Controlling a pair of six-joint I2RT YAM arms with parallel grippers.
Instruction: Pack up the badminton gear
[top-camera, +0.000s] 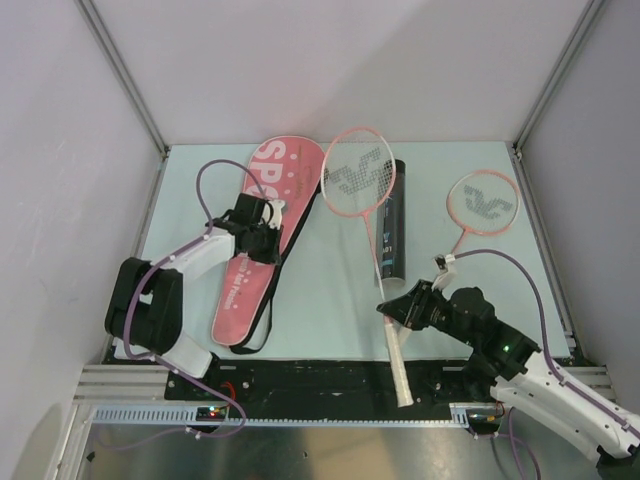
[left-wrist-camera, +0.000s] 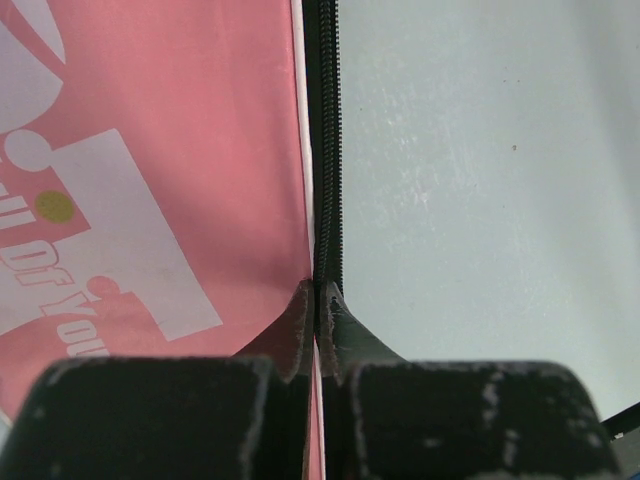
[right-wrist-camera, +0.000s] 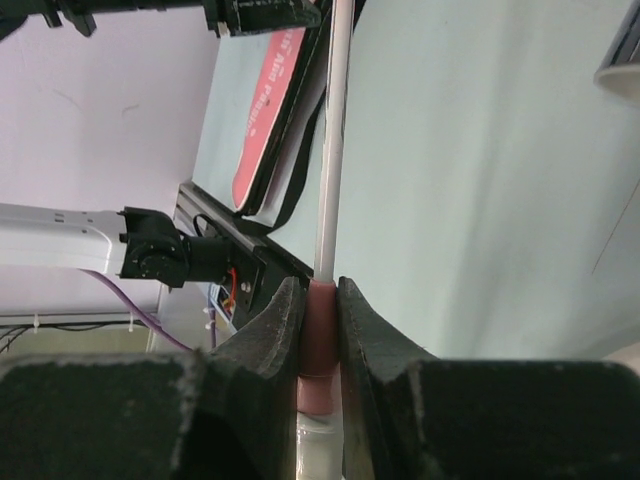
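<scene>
Two pink-framed rackets, white handles. Overhead: first racket, head at twelve o'clock, held in the air, partly in front of black printed tube; second racket at two o'clock. Judged light, with springy shafts and fragile strings. Left wrist: left fingers pinched shut at zip edge of soft pink racket case. Right wrist: right fingers clamp first racket's stiff pink collar, likely the soundest hold.

The desk is pale green. A long pink racket case lies flat on its left side. A black tube lies near the middle. One pink racket has its head between them. The other pink racket lies on the right
</scene>
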